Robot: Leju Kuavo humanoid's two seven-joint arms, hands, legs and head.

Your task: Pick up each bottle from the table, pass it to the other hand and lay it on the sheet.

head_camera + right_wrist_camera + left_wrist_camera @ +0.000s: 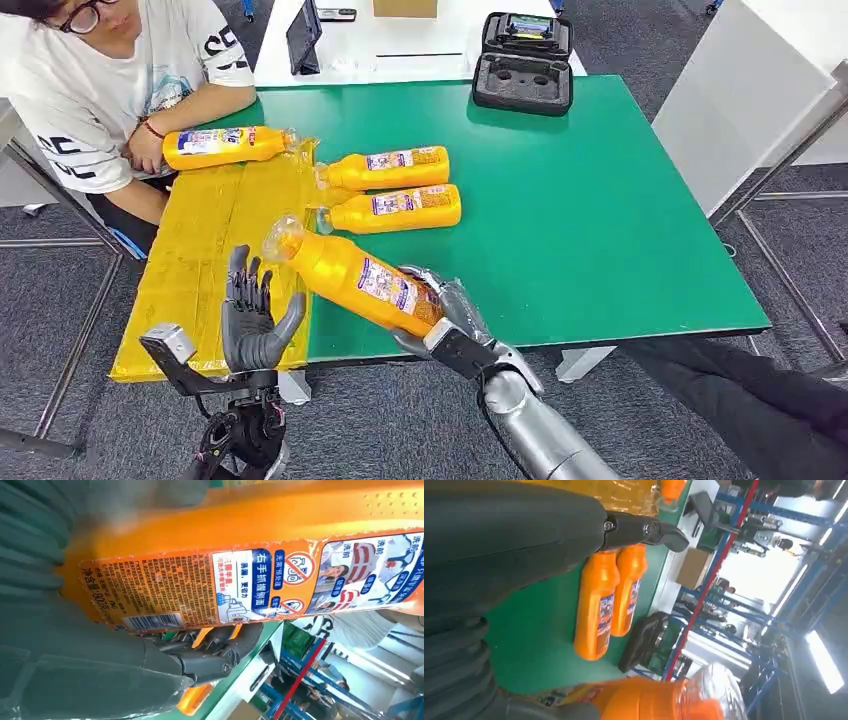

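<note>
My right hand (447,312) grips the base end of an orange bottle (350,275) and holds it tilted above the table's front edge, its clear cap toward the yellow sheet (215,225). The same bottle (240,555) spans the right wrist view, with my fingers (210,655) under it. My left hand (252,315) stands open, just left of the bottle and apart from it; its cap end (674,700) shows in the left wrist view. Two more orange bottles (385,168) (395,208) lie side by side on the green table (600,200). Another bottle (220,145) lies at the sheet's far end.
A person (110,80) sits at the far left with a hand beside the bottle on the sheet. An open black case (523,62) stands at the table's far edge. A white panel (730,90) leans to the right of the table.
</note>
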